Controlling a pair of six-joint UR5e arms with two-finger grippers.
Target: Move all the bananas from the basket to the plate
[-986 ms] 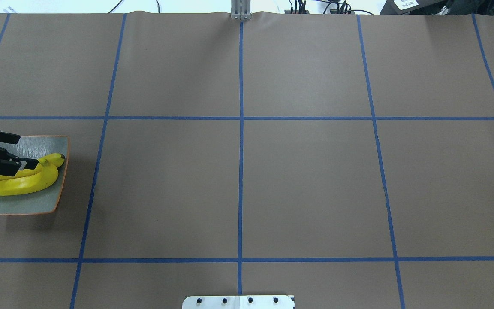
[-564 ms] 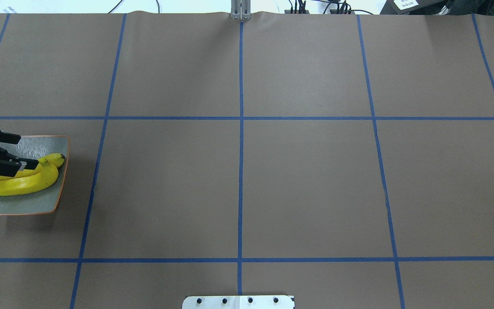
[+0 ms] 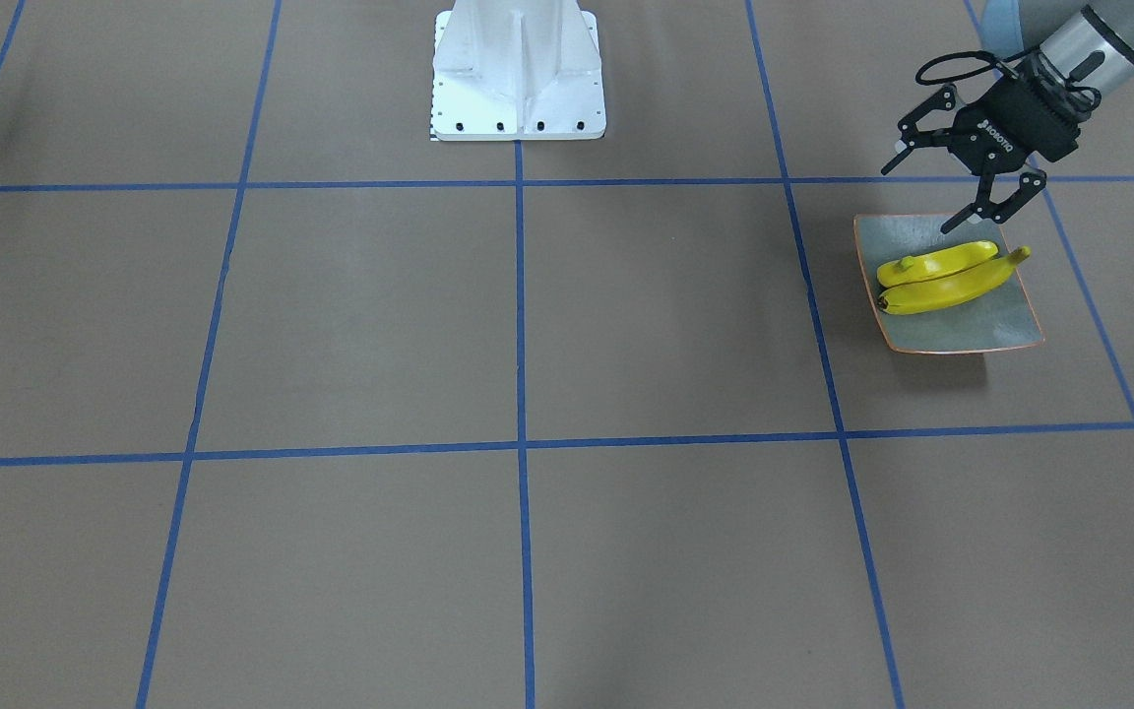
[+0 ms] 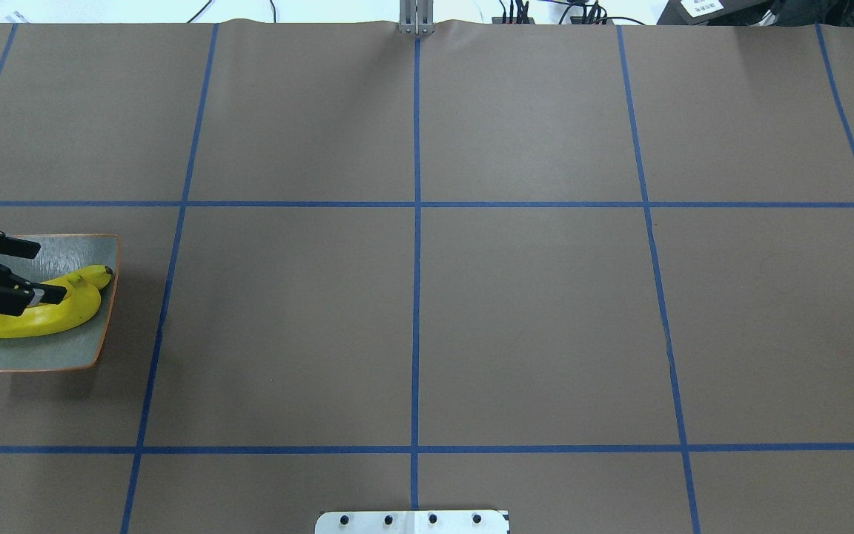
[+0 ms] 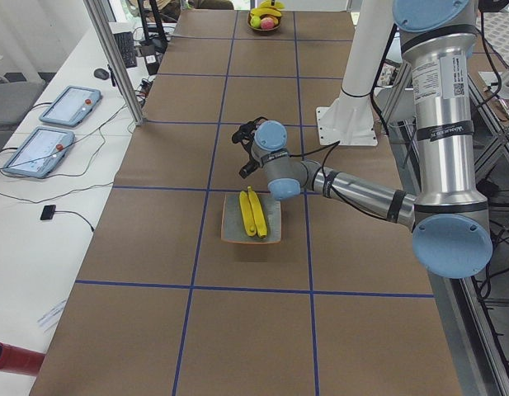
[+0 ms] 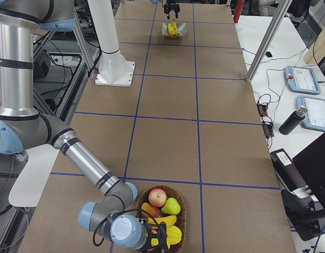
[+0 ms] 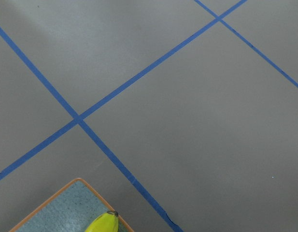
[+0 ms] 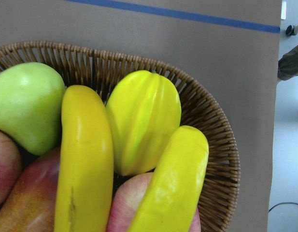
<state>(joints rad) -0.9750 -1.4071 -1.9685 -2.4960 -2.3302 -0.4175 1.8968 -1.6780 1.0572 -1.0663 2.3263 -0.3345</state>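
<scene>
Two yellow bananas (image 3: 941, 276) lie side by side on the square grey-green plate (image 3: 961, 333), at the table's left end in the overhead view, where a banana (image 4: 41, 317) rests on the plate (image 4: 27, 357). My left gripper (image 3: 916, 200) hangs open and empty just above the plate's robot-side edge, and the left gripper (image 4: 50, 273) overlaps the bananas from above. Two more bananas (image 8: 83, 159) sit in the wicker basket (image 8: 209, 116) among other fruit. My right gripper (image 6: 158, 235) is down at the basket (image 6: 181, 208). Whether it is open or shut I cannot tell.
The basket also holds a green apple (image 8: 25, 104), a yellow star fruit (image 8: 144, 121) and reddish fruit. The white robot base (image 3: 518, 74) stands at mid-table. Tablets (image 5: 52, 140) and cables lie on the side bench past a metal pole (image 5: 114, 62).
The open left gripper has barely moved. Both bananas on the plate have stayed put.
</scene>
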